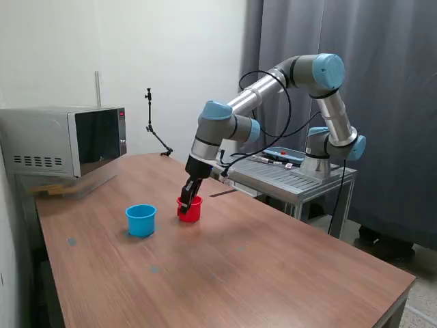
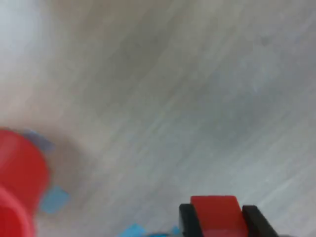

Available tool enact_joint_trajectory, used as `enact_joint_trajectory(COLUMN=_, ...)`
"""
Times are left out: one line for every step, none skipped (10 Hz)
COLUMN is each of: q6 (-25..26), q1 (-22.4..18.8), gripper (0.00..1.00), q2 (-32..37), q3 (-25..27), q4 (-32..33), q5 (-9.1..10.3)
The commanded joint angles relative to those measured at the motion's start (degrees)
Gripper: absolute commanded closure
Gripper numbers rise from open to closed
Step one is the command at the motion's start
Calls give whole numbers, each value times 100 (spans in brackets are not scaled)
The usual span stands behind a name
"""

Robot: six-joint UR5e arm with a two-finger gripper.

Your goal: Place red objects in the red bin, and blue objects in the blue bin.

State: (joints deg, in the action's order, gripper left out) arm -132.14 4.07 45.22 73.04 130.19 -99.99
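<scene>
Red cube sits pinched between the claw fingers, right at the red cup on the table; blue cup just beside. Looks light, stiff, smooth plastic; grip on flat opp. faces seems best.

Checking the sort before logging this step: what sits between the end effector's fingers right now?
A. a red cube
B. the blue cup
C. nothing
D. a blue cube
A: the wrist view shows a red cube clamped between the two black fingers of the end effector, which in the exterior view hangs at the red cup.
</scene>
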Motion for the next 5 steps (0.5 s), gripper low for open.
enact_joint_trajectory(q6=187, q1=58, gripper=100, q2=678, q3=831, q4=-38, q5=-29)
enact_joint_trajectory(q6=267, q1=233, gripper=100, q2=838, q3=1070, q4=-38, q5=-29)
enact_joint_trajectory(q6=337, q1=426, gripper=100, q2=857, q3=1142, q4=-38, q5=-29)
enact_joint_trajectory(q6=355, q1=541, gripper=100, q2=866, q3=1169, q4=-64, q5=-29)
enact_joint_trajectory(q6=355, q1=647, gripper=100, q2=857, q3=1160, q4=-90, q5=-38)
